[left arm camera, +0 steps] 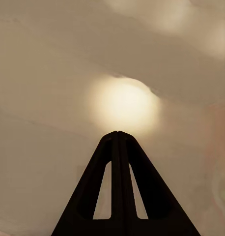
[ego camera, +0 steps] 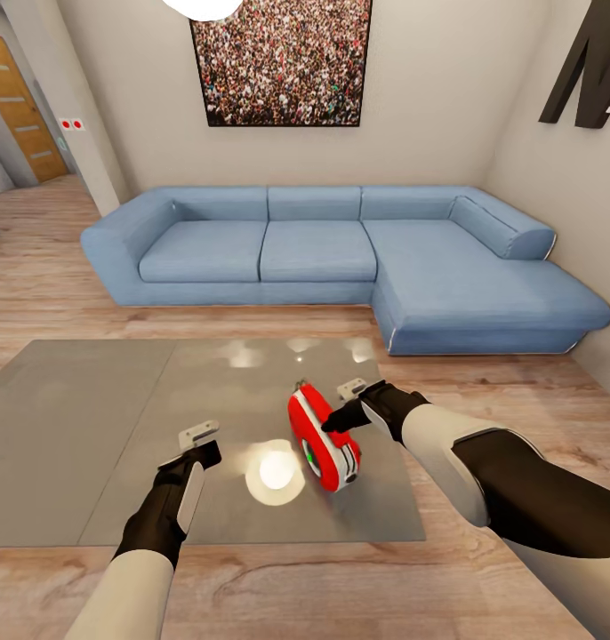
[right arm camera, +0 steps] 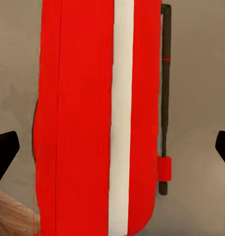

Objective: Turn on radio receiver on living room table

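The small red radio receiver with a white side band [ego camera: 324,437] stands on the glossy grey rectangular table [ego camera: 83,418], towards its right side. The right gripper [ego camera: 352,403] hovers over it with fingers spread wide on both sides, not touching. The left gripper [left arm camera: 118,135] is closed and empty above the table.

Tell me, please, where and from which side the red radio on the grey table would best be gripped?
Probably across its narrow red body, fingers coming down from above. The radio receiver stands on edge on the table, its thin side up. The right gripper is open astride that width; keep the pads off the slim antenna alongside.
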Available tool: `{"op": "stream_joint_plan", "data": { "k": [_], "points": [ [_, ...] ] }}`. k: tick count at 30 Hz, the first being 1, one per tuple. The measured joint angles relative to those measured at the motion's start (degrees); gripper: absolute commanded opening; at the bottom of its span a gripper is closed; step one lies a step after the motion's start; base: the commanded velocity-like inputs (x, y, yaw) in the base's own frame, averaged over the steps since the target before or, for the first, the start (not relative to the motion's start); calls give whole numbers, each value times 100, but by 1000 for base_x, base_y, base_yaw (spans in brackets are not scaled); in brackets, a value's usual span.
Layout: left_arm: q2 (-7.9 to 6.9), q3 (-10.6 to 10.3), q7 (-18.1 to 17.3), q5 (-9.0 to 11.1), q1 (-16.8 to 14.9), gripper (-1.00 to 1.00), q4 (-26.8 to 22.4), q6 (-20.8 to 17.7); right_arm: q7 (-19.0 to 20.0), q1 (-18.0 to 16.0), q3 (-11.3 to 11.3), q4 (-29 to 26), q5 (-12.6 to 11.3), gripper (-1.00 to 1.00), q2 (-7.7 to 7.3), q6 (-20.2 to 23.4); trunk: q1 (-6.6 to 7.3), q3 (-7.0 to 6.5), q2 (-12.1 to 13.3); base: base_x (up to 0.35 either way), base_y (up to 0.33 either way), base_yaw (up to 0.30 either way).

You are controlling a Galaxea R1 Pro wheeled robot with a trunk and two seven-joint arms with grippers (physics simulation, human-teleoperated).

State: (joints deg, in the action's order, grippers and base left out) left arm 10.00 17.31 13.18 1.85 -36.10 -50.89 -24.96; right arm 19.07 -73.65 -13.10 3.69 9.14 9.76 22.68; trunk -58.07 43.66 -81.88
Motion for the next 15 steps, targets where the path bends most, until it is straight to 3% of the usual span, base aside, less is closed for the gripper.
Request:
{"op": "stream_joint_plan", "data": {
  "k": [15],
  "points": [
    [0, -2, 7, 0, 0, -100, -2, 7, 0, 0, 0, 0, 14, 100, 0, 8, 0, 0, 0, 0, 0, 0]
  ]
}}
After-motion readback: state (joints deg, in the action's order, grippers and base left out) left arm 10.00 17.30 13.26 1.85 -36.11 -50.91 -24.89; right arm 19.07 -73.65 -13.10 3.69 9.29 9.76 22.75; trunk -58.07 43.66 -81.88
